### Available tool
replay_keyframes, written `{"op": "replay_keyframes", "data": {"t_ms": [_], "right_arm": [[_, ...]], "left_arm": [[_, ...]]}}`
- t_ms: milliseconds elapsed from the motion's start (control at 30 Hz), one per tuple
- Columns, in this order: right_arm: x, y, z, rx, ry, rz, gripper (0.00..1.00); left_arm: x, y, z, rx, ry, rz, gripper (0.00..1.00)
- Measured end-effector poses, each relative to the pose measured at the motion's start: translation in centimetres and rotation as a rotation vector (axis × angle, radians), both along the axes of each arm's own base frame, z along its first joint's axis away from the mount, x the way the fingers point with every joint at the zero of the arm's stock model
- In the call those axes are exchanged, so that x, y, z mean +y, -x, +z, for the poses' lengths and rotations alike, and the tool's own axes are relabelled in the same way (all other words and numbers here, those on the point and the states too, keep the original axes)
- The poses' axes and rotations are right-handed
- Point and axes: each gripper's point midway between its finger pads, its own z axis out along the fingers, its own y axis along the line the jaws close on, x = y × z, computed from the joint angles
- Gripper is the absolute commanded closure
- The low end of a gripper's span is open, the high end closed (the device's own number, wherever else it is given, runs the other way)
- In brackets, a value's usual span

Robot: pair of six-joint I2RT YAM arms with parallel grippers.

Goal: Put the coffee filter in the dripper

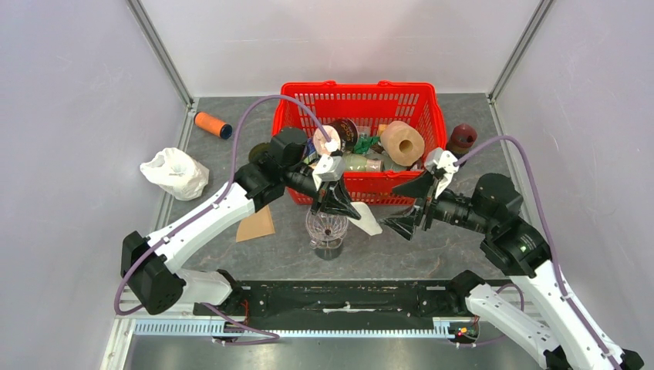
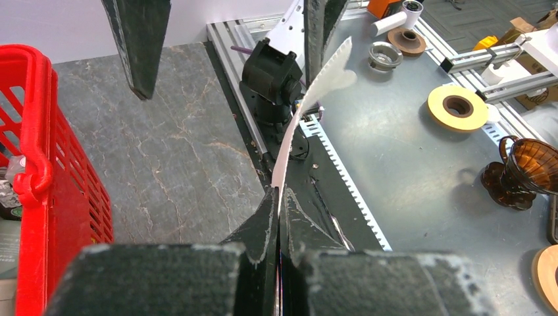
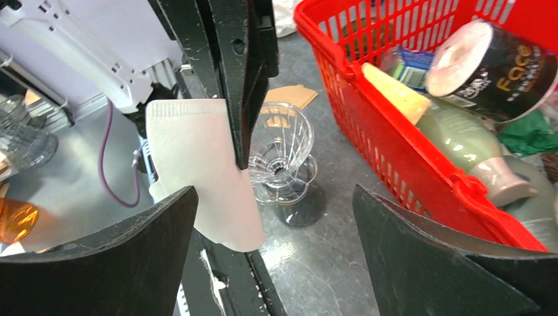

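Observation:
My left gripper (image 1: 337, 202) is shut on a white paper coffee filter (image 1: 367, 220) and holds it edge-on just above and right of the clear glass dripper (image 1: 326, 229), which stands upright on the table. In the left wrist view the filter (image 2: 296, 125) sticks out from the shut gripper (image 2: 278, 197). My right gripper (image 1: 409, 206) is open and empty, right of the filter, its jaws still short of the filter's free end. The right wrist view shows the filter (image 3: 197, 171), the dripper (image 3: 279, 158) behind it and my open right gripper (image 3: 273, 197).
A red basket (image 1: 359, 92) full of items, among them a tape roll (image 1: 402, 142), stands just behind the dripper. A brown paper piece (image 1: 256, 225) lies left of the dripper. A white bag (image 1: 176, 173) and an orange cylinder (image 1: 212, 124) are at far left, a dark red object (image 1: 463, 137) at right.

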Motion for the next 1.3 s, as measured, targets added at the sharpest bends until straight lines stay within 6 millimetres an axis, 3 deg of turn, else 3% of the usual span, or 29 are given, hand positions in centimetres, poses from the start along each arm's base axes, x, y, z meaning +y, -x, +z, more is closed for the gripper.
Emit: {"op": "replay_keyframes", "data": {"t_ms": [367,767,1067,1300], "right_arm": [[2.2,-0.4,-2.3,0.109,0.046,0.113,0.19],[3.7,0.3,-1.1,0.114,-0.01,0.232,0.24],[4.9,-0.9,-3.1,0.2,0.02,0.236,0.27],[5.1,-0.9,-3.8,0.219,0.04,0.226,0.36]], "left_arm": [[-0.1,0.0,-0.2,0.003,-0.002,-0.007,0.98],[-0.5,-0.5,-0.3,-0.004,0.008,-0.006,0.98],[-0.9,-0.8,0.4,-0.015,0.036,-0.001,0.98],[-1.0,-0.9,0.8,-0.019,0.047,0.001,0.98]]}}
